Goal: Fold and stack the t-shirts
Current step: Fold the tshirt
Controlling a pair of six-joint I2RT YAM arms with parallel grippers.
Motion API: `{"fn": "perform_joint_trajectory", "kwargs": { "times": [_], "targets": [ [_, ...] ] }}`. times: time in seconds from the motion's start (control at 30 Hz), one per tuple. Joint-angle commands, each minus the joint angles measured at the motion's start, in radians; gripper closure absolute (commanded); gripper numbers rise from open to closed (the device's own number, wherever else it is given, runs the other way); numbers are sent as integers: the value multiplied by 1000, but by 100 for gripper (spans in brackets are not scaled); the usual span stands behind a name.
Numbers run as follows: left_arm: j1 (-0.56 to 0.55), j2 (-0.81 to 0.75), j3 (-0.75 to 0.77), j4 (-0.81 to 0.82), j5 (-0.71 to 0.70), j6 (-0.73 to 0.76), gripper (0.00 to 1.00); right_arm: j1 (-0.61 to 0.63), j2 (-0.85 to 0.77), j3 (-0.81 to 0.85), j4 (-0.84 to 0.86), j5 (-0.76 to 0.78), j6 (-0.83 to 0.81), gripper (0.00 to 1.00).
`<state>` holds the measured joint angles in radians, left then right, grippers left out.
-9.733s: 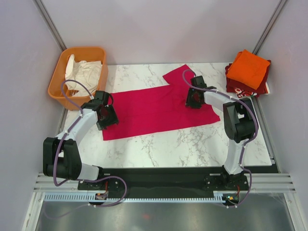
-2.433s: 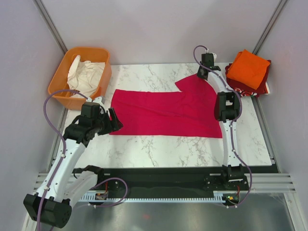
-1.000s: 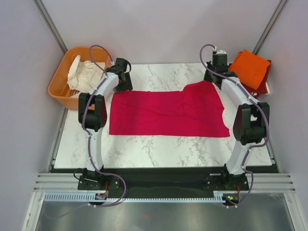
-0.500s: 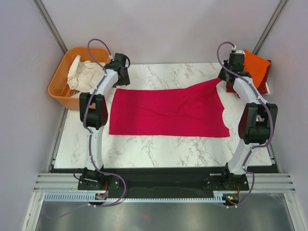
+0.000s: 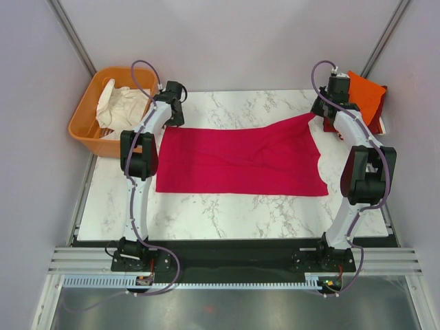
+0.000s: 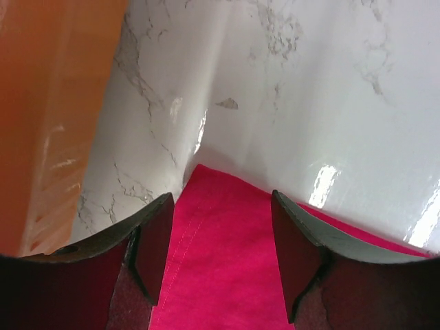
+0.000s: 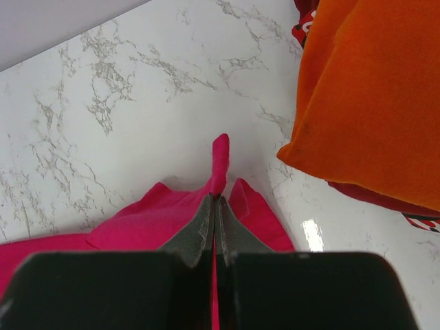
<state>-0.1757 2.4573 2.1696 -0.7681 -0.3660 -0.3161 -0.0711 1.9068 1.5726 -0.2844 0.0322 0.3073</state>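
Pink t-shirt (image 5: 240,161): spread across the middle of the marble tabletop (image 5: 234,206), far right corner pinched in the fully closed right end effector (image 7: 215,206). Folded orange t-shirt (image 5: 364,93) lies on the dark red t-shirt (image 7: 385,199) at the far right edge. Left end effector (image 6: 220,206): jaws apart, gripping nothing, over the pink shirt's far left corner, beside the orange basket (image 5: 86,110).

A magenta-pink t-shirt (image 5: 240,159) on a white table (image 5: 227,206) with grey marble veining. A bright orange t-shirt (image 7: 371,89) over a dark red t-shirt (image 7: 392,201). An orange basket (image 5: 81,117) with cream-white cloth (image 5: 120,103).
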Motion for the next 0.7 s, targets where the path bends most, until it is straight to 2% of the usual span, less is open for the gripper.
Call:
{"fn": "perform_joint_trajectory", "kwargs": {
  "times": [0.0, 0.3, 0.4, 0.43, 0.5, 0.53, 0.6, 0.63, 0.67],
  "targets": [
    [22, 32, 61, -3, -27, 35, 34, -2, -11, 4, 34, -14, 12, 100],
    [42, 54, 81, -30, 44, 41, 37, -2, -5, 1, 34, -25, 13, 100],
    [42, 55, 81, -34, 76, 49, 44, -2, -2, 1, 36, -26, 18, 100],
    [42, 57, 81, -34, 88, 49, 51, -2, 0, 3, 34, -26, 18, 100],
    [44, 55, 81, -34, 98, 49, 57, -2, 1, 3, 33, -28, 21, 100],
    [42, 58, 82, -33, 102, 49, 66, -2, 1, 3, 34, -29, 19, 100],
    [42, 60, 82, -34, 113, 51, 75, -2, 3, 1, 34, -31, 23, 100],
    [44, 55, 81, -34, 116, 48, 90, -2, 3, 3, 34, -31, 23, 100],
    [42, 55, 81, -34, 121, 49, 95, -2, 5, 3, 33, -31, 23, 100]
  ]
}}
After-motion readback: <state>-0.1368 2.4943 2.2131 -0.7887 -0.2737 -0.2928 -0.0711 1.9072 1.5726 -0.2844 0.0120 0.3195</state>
